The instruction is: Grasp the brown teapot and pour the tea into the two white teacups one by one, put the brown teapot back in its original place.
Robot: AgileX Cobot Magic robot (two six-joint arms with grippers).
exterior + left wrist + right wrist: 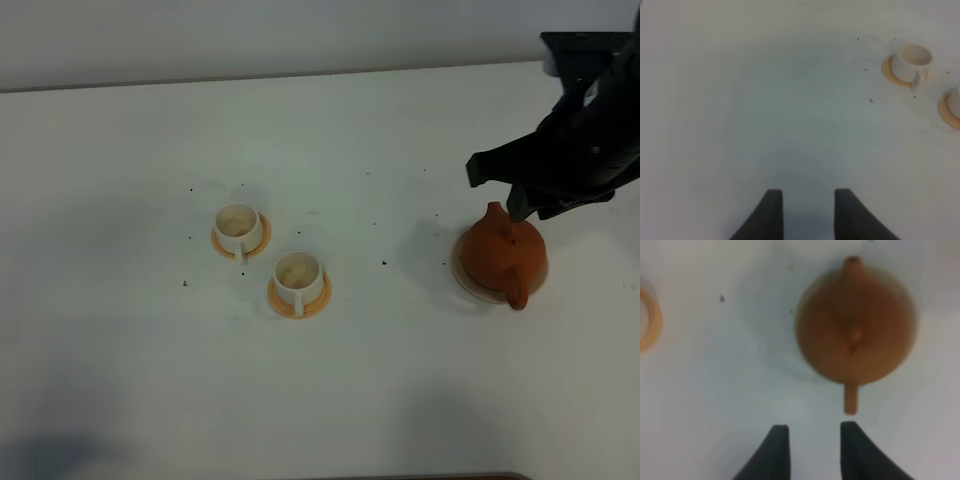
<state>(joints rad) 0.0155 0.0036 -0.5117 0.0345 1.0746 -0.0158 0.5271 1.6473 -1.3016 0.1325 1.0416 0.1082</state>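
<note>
brown teapot (503, 257) sits on plate (470, 287), right hand (813, 427) not touching.

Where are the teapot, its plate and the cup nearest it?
teapot (503, 255): high view, round body.
plate (468, 286): high view, rim showing beside the teapot.
cup (298, 270): high view, its open top.

Exterior high camera looked steeply down on the bench (350, 400), far edge included. Left wrist camera sat low over the bench, angled forward, sharing the teacups (910, 62) with it. Right wrist camera looked straight down, close on the teapot (855, 330), likewise shared.
</note>
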